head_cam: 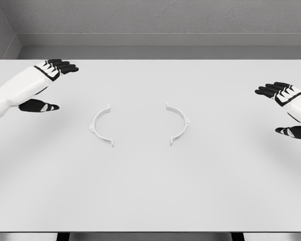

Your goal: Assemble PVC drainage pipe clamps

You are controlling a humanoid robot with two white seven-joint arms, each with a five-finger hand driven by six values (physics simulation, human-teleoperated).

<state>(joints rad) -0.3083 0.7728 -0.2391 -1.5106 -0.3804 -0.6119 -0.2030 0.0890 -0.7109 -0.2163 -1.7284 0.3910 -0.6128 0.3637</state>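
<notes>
At the middle of the table [150,201] lie two white clamp halves, thin half-rings flat on the surface with their open sides facing each other across a clear gap: the left half [101,126] bows out to the left, the right half [179,123] to the right. Each carries small tabs at its ends and a little lug at the crown of the arc. They look light, stiff plastic, smooth enough to skid on the tabletop if pushed rather than pinched, and thin enough that a fingertip pinch across the band near the crown seems the surest hold, leaving the end tabs free to meet. Lying so flat, they offer little edge to get under, which may be the awkward part. Well apart to the far left hovers the left hand [51,83], fingers extended and thumb spread, holding nothing; at the right edge the right hand [285,105] is likewise released and empty. Nothing stands between either hand and its nearer half.
</notes>
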